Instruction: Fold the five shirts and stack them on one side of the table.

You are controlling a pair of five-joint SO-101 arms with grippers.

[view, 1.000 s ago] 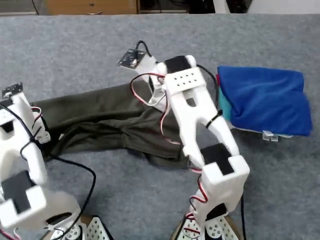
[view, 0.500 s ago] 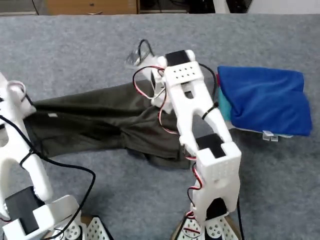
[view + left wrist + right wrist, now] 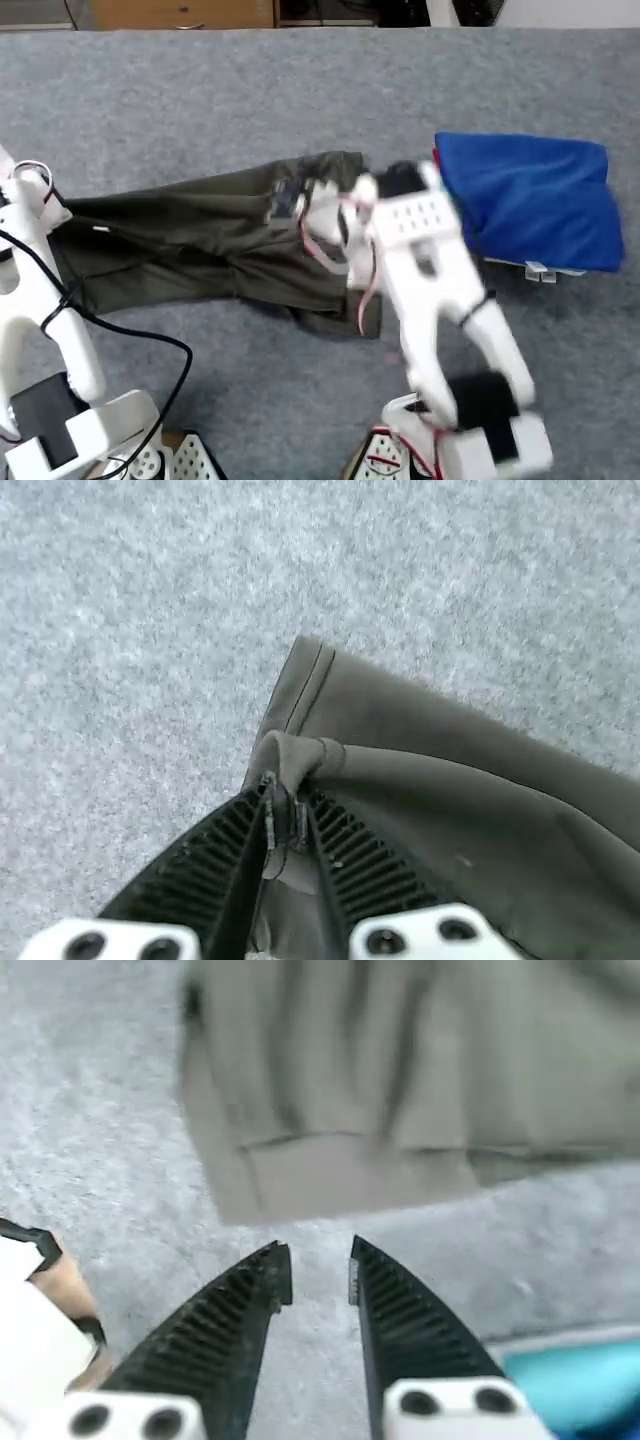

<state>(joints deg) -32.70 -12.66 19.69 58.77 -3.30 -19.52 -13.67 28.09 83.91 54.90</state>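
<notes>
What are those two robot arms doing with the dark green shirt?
They are folding shirts. The left gripper pinches one edge of the dark green shirt, which lies spread out on the grey table. The right gripper is open and empty, hovering by another edge of it. A folded blue shirt already sits to one side on a teal cloth.

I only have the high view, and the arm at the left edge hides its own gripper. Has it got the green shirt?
Observer: Yes. The left gripper is shut on a bunched fold of the shirt, near its hem.
Operator: And the right one, anything in it?
Observer: No. The right gripper is open over bare table, just off the shirt's edge.
</notes>
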